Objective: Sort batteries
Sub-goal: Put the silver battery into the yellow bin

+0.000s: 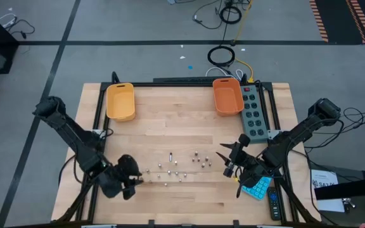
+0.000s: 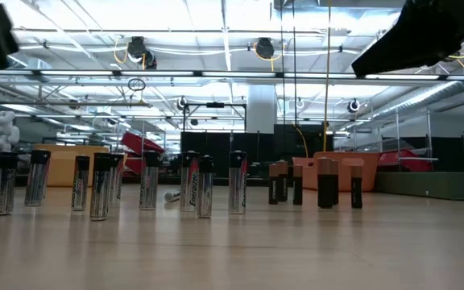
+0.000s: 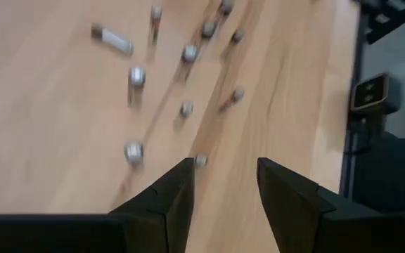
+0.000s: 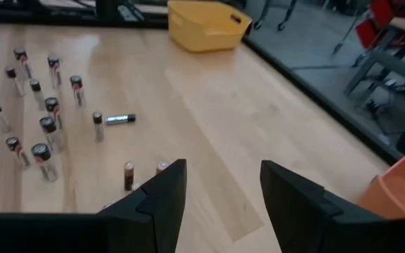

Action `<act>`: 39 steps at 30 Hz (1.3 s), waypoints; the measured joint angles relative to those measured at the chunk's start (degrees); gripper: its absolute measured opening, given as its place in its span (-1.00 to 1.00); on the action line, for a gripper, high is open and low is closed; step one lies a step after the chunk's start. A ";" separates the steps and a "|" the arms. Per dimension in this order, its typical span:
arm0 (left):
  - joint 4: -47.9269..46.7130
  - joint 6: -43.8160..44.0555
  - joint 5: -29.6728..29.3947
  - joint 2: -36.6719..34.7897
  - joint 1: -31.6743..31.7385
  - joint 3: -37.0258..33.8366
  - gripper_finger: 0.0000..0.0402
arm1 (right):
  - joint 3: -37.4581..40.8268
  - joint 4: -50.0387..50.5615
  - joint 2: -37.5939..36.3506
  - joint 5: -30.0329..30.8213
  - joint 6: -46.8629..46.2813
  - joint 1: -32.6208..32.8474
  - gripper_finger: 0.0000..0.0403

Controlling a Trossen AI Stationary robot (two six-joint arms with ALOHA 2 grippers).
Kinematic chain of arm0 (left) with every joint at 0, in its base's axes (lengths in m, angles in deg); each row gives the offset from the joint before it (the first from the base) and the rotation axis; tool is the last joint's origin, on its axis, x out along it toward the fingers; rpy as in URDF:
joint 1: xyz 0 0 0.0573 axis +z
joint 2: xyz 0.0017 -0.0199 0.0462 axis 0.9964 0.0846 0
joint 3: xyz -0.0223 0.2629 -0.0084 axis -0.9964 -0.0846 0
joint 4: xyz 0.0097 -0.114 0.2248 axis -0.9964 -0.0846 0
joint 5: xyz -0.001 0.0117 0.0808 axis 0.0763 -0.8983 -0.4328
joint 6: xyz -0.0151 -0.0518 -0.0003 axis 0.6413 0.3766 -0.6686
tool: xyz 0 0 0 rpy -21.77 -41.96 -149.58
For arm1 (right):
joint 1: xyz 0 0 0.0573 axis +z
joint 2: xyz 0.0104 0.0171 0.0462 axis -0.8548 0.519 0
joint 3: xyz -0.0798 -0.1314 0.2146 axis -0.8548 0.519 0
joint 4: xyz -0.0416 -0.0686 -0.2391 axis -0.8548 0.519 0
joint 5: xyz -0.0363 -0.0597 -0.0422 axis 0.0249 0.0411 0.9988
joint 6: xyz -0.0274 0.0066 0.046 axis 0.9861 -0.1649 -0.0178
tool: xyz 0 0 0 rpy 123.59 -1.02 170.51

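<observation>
- High view: the batteries are bunched on the near half of the table, between the two arms. Most show as small dots, so they stand on end with the long axis up. One thin battery looks to lie flat, pointing front to back.
- The left claw sits just beside the cluster's left end; the right claw is near its right end. The yellow bin and orange bin wait at the far edge, with bare wood in between.
- Low view: a row of upright cells, silver bodies with dark caps on the left, and shorter dark ones on the right. One lies on its side behind the row. The near strip of table is bare.
- Left wrist view: the left claw is spread, nothing between its fingers. One upright cell sits just past the tips. The lying battery is farther off, and the table edge runs along one side.
- Right wrist view: the right claw is spread too, holding nothing. Two short brown-capped cells stand just beside one finger. The silver ones are upright beyond, one lying flat, with broad bare wood up to the yellow bin.
</observation>
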 joint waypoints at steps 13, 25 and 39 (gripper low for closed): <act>-5.56 20.11 8.41 7.43 -2.80 0.00 -0.08 | 0.03 3.39 0.01 4.56 0.62 0.39 -0.14; -5.77 22.01 14.51 12.86 1.97 0.00 0.16 | 0.04 5.67 0.01 5.86 -0.46 -1.03 -0.14; -3.68 20.65 15.04 14.12 4.94 -0.04 0.16 | 0.04 6.69 0.01 5.30 -4.66 -0.87 -0.14</act>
